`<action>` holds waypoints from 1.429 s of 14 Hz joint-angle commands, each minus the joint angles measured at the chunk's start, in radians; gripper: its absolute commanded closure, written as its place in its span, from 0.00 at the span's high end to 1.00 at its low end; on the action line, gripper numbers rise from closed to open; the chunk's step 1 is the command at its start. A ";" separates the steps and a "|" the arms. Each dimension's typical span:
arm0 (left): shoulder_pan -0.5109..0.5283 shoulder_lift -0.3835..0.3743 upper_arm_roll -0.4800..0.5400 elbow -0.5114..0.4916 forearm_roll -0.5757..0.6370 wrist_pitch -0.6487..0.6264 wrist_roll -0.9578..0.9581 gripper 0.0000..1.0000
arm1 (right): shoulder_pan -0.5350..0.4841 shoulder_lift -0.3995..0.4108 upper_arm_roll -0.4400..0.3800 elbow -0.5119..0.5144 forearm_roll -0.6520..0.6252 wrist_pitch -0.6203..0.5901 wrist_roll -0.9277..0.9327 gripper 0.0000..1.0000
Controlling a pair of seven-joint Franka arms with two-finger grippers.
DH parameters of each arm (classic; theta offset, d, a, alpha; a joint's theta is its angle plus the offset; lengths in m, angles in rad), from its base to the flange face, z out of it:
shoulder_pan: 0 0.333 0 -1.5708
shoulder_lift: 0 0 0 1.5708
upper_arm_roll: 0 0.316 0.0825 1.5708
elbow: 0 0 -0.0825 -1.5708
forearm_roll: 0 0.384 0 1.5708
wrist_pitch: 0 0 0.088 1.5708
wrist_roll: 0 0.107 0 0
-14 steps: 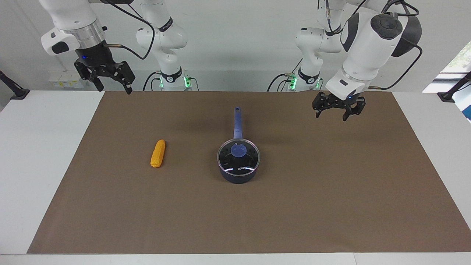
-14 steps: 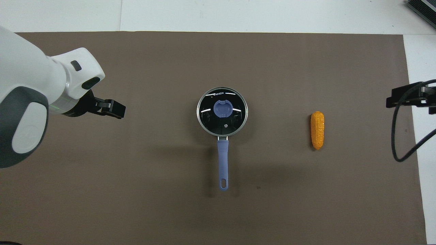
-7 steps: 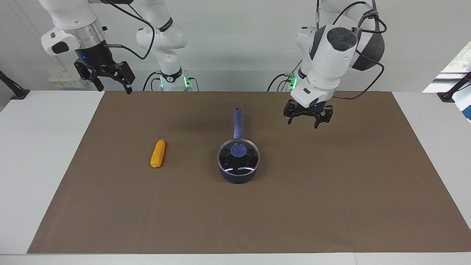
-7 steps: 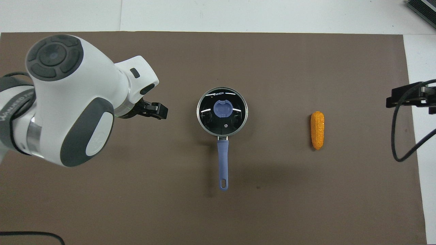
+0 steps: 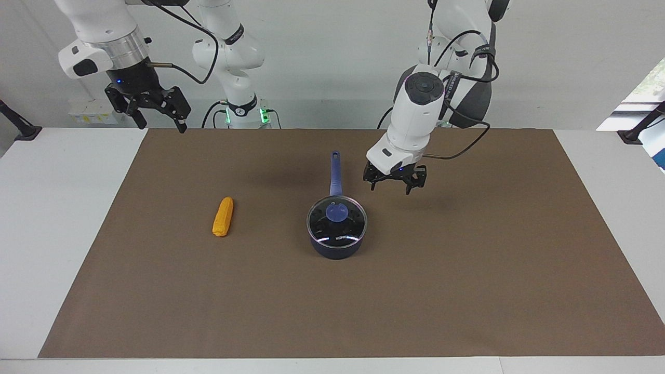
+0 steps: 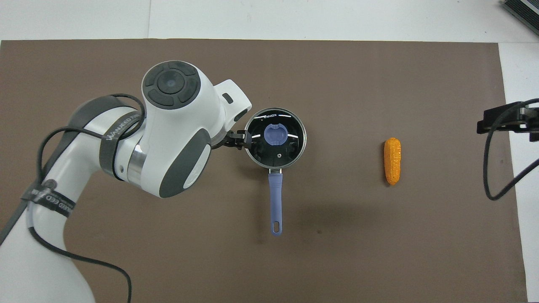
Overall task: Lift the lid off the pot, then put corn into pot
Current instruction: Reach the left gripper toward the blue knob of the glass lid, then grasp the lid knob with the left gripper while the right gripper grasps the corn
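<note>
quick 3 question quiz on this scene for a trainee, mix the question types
1. True or false: the lid sits on the pot.
2. Which gripper is up in the air beside the pot? A) left B) right
3. Fill in: the corn lies on the mat toward the ____ arm's end of the table.

Key
1. True; its blue knob shows at the centre of the pot's mouth.
2. A; the left gripper hangs open over the mat by the pot's rim, touching nothing, while the right gripper waits, open, up by its own base.
3. right
</note>
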 commanded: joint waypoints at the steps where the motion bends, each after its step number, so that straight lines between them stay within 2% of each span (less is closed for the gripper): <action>1: -0.046 0.071 0.018 0.085 0.016 0.027 -0.091 1.00 | -0.011 -0.027 0.005 -0.069 0.011 0.051 -0.002 1.00; 3: -0.068 0.127 0.018 0.166 0.015 0.042 -0.186 1.00 | -0.011 -0.047 0.005 -0.120 0.009 0.108 0.001 1.00; 8: -0.086 0.142 0.014 0.171 0.016 0.115 -0.264 1.00 | -0.011 -0.046 0.005 -0.130 0.009 0.117 0.002 1.00; 12: -0.112 0.171 0.014 0.162 0.018 0.195 -0.283 1.00 | -0.013 -0.046 0.005 -0.212 0.011 0.169 0.002 1.00; 15: -0.122 0.161 0.013 0.102 0.019 0.298 -0.284 1.00 | -0.011 -0.037 0.005 -0.313 0.011 0.281 0.001 1.00; 18: -0.138 0.157 0.014 0.068 0.016 0.310 -0.286 1.00 | -0.005 -0.018 0.006 -0.408 0.011 0.402 -0.001 1.00; 20: -0.146 0.167 0.018 0.062 0.019 0.300 -0.318 1.00 | -0.002 0.029 0.006 -0.435 0.011 0.464 -0.002 1.00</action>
